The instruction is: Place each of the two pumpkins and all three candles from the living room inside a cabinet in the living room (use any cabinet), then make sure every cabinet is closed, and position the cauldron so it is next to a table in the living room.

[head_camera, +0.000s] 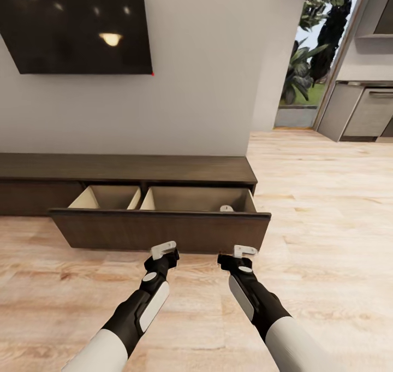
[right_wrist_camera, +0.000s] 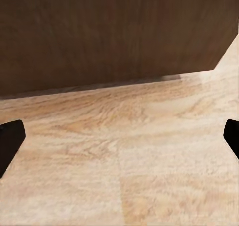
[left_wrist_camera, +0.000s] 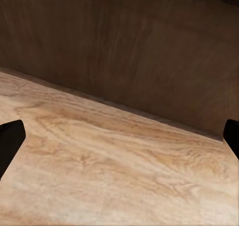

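I had both the left gripper (head_camera: 164, 250) and right gripper (head_camera: 245, 251) spread and empty, low before the cabinet (head_camera: 164, 219)'s pulled-out drawer, one candle (head_camera: 226, 208) by its front wall; pushing evenly seemed best.

Pale wood floor (head_camera: 327, 224), grey wall (head_camera: 207, 88), dark wall screen (head_camera: 76, 22).

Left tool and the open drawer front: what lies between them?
Bare wood floor between the left tool and the drawer front, in the left wrist view.
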Available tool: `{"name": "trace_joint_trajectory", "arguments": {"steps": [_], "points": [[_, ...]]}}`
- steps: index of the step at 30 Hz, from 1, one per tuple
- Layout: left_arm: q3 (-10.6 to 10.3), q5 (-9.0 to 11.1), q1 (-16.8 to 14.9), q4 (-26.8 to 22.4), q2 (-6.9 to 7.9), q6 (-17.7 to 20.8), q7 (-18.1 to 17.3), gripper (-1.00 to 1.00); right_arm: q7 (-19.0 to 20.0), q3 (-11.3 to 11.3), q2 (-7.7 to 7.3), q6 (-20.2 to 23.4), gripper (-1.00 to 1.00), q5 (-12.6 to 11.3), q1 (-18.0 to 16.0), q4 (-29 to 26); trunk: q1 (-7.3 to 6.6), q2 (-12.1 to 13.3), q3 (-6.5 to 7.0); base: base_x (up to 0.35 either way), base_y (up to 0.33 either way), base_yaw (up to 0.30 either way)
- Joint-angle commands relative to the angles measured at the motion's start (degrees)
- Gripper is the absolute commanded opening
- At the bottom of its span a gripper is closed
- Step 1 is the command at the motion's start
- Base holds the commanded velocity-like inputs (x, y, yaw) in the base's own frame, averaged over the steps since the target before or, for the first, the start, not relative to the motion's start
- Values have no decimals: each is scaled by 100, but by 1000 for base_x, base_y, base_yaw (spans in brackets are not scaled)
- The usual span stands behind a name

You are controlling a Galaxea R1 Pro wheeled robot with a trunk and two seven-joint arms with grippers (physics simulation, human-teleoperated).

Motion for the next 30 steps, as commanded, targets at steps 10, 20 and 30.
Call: {"name": "trace_joint_trajectory", "arguments": {"steps": [10,20,30], "points": [[-110,-289,-3,15,-1,15,32,100,-47,23,-4,-166,100,-33,-3,-3,2,-2,-5,342,0,0],[-332,-346,4,22,12,-40,36,100,-47,-1,-4,-143,100,-62,-3,59,7,-5,-50,71,0,0],[-345,-350,6,22,12,-45,33,100,-45,-36,-43,-172,100,-83,-3,376,33,-18,-271,1,0,0]]}}
